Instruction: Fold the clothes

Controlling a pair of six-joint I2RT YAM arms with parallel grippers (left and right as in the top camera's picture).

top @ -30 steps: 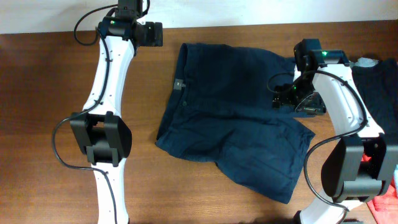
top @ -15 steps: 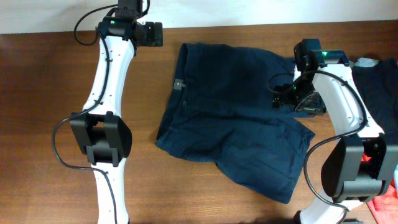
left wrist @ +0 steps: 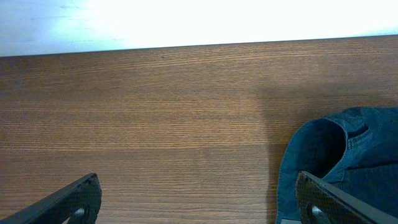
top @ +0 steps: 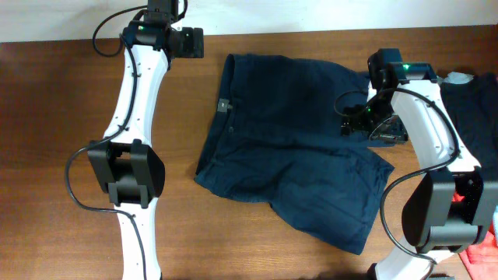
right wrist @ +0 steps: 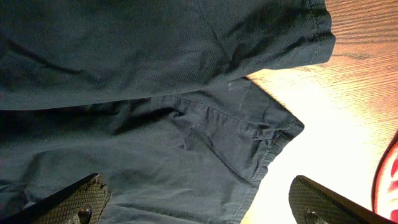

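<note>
The navy shorts (top: 292, 140) lie spread flat on the brown table, waistband to the left, two legs to the right. My left gripper (top: 204, 43) is open at the back, just left of the waistband's far corner; the left wrist view shows that corner (left wrist: 339, 158) beside its right finger. My right gripper (top: 352, 120) is open and well above the right edge of the shorts, where the two legs meet. The right wrist view shows the leg hems (right wrist: 267, 143) between its wide-apart fingers, with nothing gripped.
More dark clothing (top: 475, 101) lies at the table's right edge behind the right arm. A red thing (top: 482, 257) shows at the bottom right corner. The table's back edge meets a white wall (left wrist: 186, 22). Bare wood (top: 47, 140) stretches left of the left arm.
</note>
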